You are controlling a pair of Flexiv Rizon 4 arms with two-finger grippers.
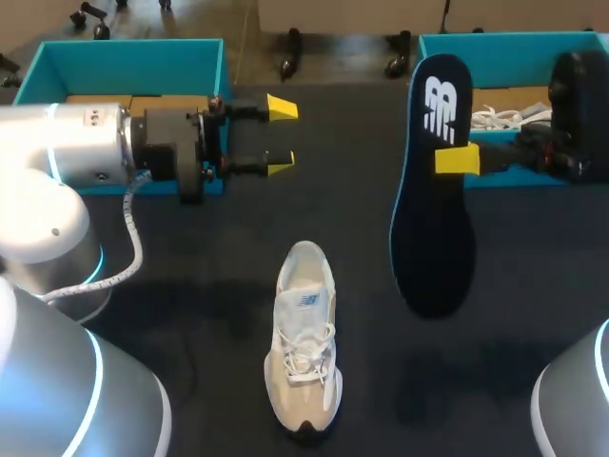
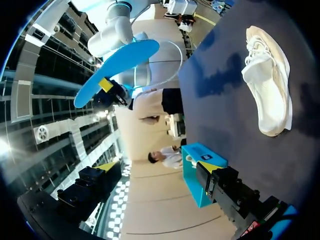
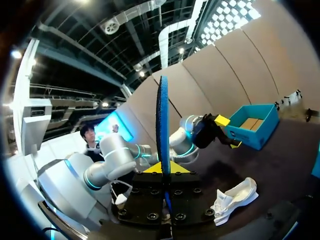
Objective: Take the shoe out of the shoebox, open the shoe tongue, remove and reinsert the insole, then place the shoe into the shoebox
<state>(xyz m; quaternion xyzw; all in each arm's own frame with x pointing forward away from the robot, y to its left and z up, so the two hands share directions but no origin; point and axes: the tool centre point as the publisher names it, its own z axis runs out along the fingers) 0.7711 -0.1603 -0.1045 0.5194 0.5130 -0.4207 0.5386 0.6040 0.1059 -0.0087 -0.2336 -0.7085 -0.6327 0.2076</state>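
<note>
A table (image 1: 209, 314) with a dark, matte top takes up most of the space in front of me. Past its far edge the floor (image 1: 333, 38) is a dull brown, and the dark castors (image 1: 290, 57) of some furniture stand on it. Tall tan wall panels (image 3: 240, 65) close the room off on one side. Overhead the ceiling is dark and open, with pale ducts (image 3: 167, 32) running across it, small bright spotlights (image 3: 16, 54) and a checkered grid of glowing light panels (image 3: 235, 15).

White logo (image 1: 440, 107) on dark insole (image 1: 430, 238)
</note>
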